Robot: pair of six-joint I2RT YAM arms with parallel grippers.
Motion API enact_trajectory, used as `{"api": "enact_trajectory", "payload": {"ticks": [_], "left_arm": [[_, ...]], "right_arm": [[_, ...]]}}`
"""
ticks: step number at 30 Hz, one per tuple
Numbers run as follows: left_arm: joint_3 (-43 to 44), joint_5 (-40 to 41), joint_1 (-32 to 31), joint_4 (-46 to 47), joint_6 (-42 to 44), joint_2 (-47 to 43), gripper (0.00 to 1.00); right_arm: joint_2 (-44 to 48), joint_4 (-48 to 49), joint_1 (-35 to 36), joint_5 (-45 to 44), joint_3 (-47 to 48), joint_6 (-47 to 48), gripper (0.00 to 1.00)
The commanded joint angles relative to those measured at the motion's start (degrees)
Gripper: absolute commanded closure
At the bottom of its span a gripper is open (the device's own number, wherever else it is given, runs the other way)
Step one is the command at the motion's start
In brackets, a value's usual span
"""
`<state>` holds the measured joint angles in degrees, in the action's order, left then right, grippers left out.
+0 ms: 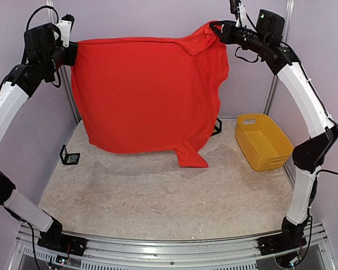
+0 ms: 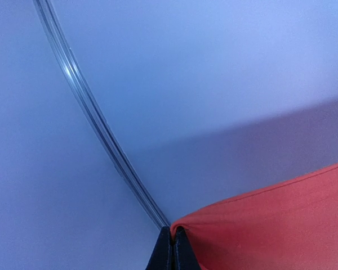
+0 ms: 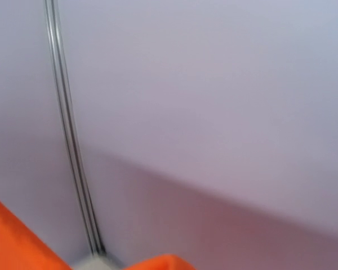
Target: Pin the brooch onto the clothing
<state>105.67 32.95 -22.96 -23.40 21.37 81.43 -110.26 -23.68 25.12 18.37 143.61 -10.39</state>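
Observation:
The clothing (image 1: 146, 95), a red-orange T-shirt, hangs spread in the air between my two raised arms, its lower hem and one sleeve brushing the table. My left gripper (image 1: 73, 53) is shut on its upper left corner. In the left wrist view the dark fingertips (image 2: 180, 247) of the left gripper (image 2: 173, 232) pinch the folded shirt edge (image 2: 270, 225). My right gripper (image 1: 217, 29) is shut on the upper right corner, near the collar. The right wrist view shows only strips of the shirt (image 3: 163, 263), with its fingers out of frame. The brooch is out of view.
A yellow plastic basket (image 1: 267, 160) stands on the table at the right, beside the right arm. A small black-framed object (image 1: 69, 156) sits at the left, and another (image 1: 217, 127) peeks out behind the shirt's right side. Pale walls enclose the table.

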Motion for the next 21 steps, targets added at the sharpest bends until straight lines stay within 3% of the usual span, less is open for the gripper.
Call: {"api": "enact_trajectory", "payload": {"ticks": [1, 4, 7, 11, 17, 19, 21], "left_arm": [[11.0, -2.0, 3.4, 1.2, 3.8, 3.5, 1.00], [8.2, -3.7, 3.4, 1.9, 4.6, 2.2, 1.00], [-2.7, -5.5, 2.8, 3.7, 2.9, -1.8, 1.00], [-21.5, 2.2, -2.7, 2.5, -1.2, -9.3, 1.00], [-47.1, 4.0, -13.4, -6.2, -19.7, -18.2, 1.00], [-51.5, 5.6, -16.9, -9.1, -26.7, -19.2, 1.00], [-50.0, 5.4, -20.8, -13.3, -31.5, -18.1, 1.00]], "right_arm": [[2.1, 18.6, -4.2, 5.1, 0.6, -8.8, 1.00], [5.5, 21.2, -4.8, 6.0, -5.6, -8.7, 1.00], [8.5, 19.1, -4.8, 10.0, -14.1, -7.2, 1.00], [15.4, 16.7, -4.7, 12.6, -37.5, -6.3, 1.00], [24.9, 8.5, -2.9, 14.4, -66.6, -4.2, 1.00], [28.2, 5.8, -1.9, 13.6, -74.2, -3.5, 1.00], [29.7, 2.1, -1.2, 15.0, -79.9, -3.2, 1.00]]}}
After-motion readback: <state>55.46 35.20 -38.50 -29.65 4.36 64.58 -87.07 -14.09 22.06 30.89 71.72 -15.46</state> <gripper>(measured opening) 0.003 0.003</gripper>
